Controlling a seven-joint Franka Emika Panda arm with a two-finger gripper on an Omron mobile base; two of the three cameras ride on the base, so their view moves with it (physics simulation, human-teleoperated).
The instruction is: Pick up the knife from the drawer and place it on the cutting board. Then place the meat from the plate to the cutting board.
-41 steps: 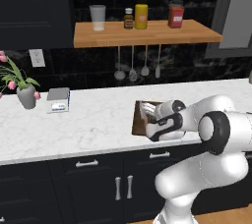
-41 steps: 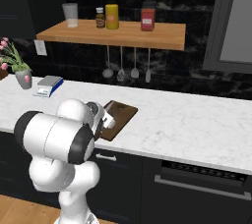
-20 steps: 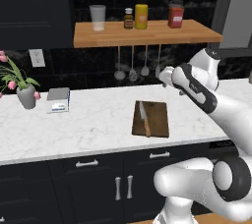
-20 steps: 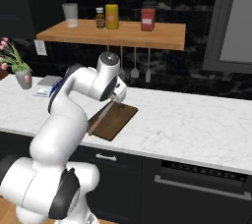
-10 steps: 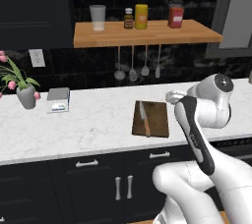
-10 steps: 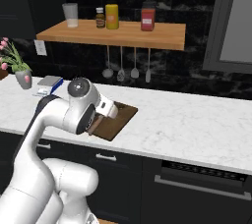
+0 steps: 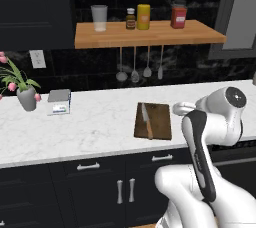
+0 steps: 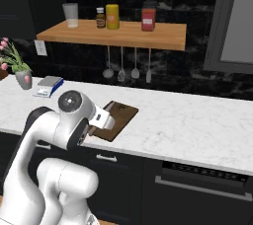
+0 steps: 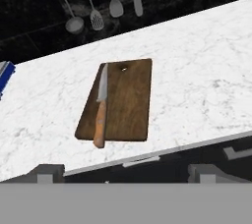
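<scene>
The knife point(image 9: 101, 106) lies along the left side of the dark wooden cutting board point(image 9: 125, 101), its tan handle hanging a little over the near edge. Both also show mid-counter as the knife point(image 7: 146, 119) on the cutting board point(image 7: 157, 121), and the cutting board point(image 8: 120, 115) again behind my arm. My gripper point(image 9: 127, 175) is open and empty, hovering in front of the counter edge and facing the board. A black drawer point(image 7: 162, 157) front under the board sits closed. The meat and the plate are out of view.
Ladles and spoons point(image 9: 93, 17) hang on the back wall under a wooden shelf point(image 7: 150, 33) with a glass and jars. A small scale point(image 7: 59, 101) and a flower vase point(image 7: 26, 97) stand at the left. An oven front point(image 8: 207, 182) is at the right.
My arm has swung down from high on the right to fold in front of the counter near the board. The gripper has stayed open, and the knife rests unmoved on the board.
</scene>
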